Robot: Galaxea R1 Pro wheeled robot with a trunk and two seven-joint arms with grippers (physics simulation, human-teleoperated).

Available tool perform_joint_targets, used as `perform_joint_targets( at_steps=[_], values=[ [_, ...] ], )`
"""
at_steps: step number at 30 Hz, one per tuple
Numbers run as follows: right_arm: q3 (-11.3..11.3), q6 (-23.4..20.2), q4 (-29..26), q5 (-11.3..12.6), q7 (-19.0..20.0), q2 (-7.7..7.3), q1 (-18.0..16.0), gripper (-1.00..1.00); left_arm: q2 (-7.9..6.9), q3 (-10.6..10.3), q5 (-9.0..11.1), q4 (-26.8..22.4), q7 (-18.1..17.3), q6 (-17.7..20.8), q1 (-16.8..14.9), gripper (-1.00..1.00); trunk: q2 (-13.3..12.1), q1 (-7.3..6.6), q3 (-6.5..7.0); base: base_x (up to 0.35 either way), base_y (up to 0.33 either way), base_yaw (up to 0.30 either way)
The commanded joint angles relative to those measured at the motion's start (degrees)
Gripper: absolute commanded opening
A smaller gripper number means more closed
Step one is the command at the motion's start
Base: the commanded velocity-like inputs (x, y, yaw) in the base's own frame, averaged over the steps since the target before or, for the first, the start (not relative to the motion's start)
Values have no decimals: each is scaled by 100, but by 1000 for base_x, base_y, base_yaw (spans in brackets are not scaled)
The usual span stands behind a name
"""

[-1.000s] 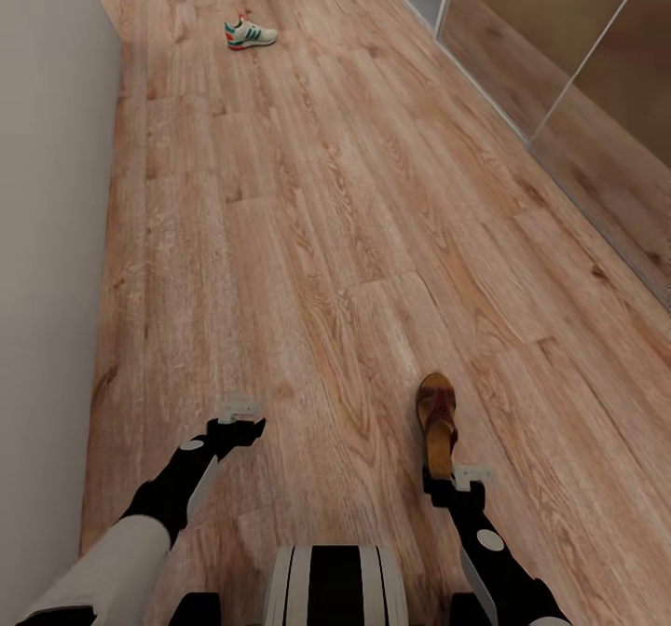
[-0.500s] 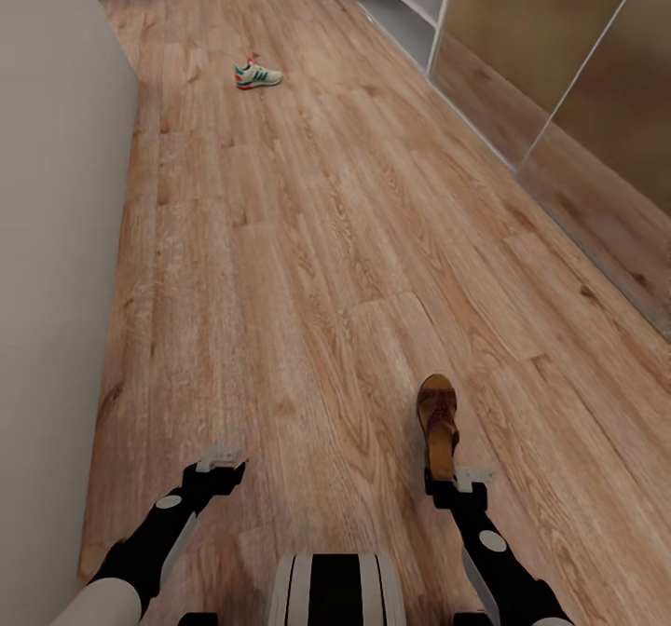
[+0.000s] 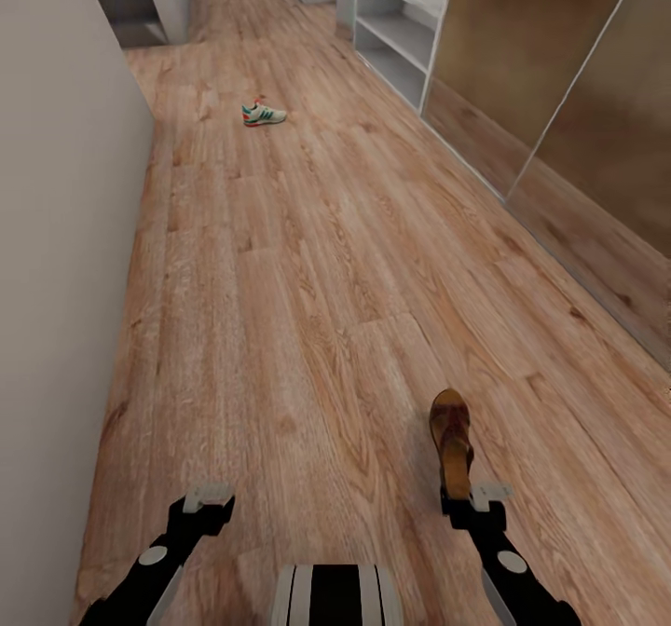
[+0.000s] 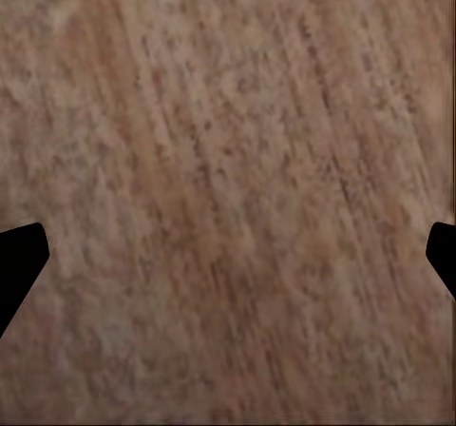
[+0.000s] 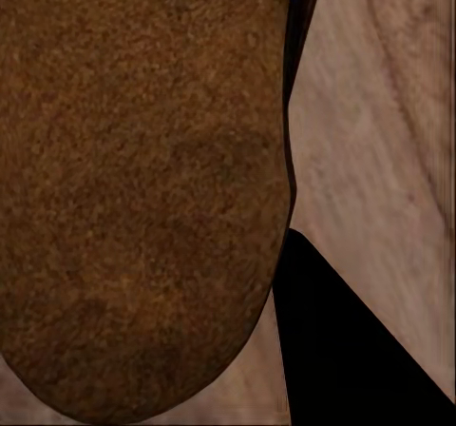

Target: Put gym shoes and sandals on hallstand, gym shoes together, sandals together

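Item: sandal [image 3: 452, 440], clamped by heel in right claw [image 3: 469, 503], carried above corridor floor [image 3: 308, 263]. Left claw [image 3: 207, 500]: apart, empty. Gym shoe [image 3: 264, 115] on floor, far ahead. Change: view raised; hallstand [image 3: 396, 30] now revealed ahead-right — approach judged underway.

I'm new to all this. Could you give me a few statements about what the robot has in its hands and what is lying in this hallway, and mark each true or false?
1. The right gripper holds a dark brown leather sandal with a tan sole. True.
2. The left gripper carries a white sneaker. False: it is open and holds nothing, with bare floor between its fingers.
3. A white sneaker with green stripes lies on the light brown wood-plank floor far ahead. True.
4. That sneaker sits on the light grey shelf unit. False: it is on the floor, apart from the unit.
5. A grey wall runs along the robot's left. True.
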State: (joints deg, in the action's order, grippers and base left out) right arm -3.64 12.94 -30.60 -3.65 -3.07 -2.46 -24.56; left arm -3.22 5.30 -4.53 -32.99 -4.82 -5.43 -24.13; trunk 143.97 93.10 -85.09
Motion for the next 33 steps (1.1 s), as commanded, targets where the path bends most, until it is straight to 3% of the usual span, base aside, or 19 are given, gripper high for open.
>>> perform_joint_targets(
  at_steps=[1,11,14,18,25,33],
  values=[
    [-5,51,25,-22,-15,-4,26,-100,6,40,-46,5,-41,-58,39,100,-1,-3,30,0,0,0],
    [-5,790,503,-18,-21,-33,304,-100,1,141,39,249,-35,-281,317,100,-14,-29,341,0,0,0],
    [-11,1333,1008,-14,-19,-43,355,-100,3,376,60,644,-36,-765,383,100,-18,-37,435,0,0,0],
    [-13,2044,1608,-4,-32,-173,370,-100,-15,518,64,1232,-37,-1303,420,100,-23,-47,559,0,0,0],
    [-7,2217,1869,10,-44,-220,372,-100,-43,549,59,1395,-37,-1750,623,100,-33,-65,777,0,0,0],
    [-6,2228,1962,14,-44,-214,373,-100,-39,551,58,1409,-38,-1833,670,100,-43,-86,1027,0,0,0]
  ],
)
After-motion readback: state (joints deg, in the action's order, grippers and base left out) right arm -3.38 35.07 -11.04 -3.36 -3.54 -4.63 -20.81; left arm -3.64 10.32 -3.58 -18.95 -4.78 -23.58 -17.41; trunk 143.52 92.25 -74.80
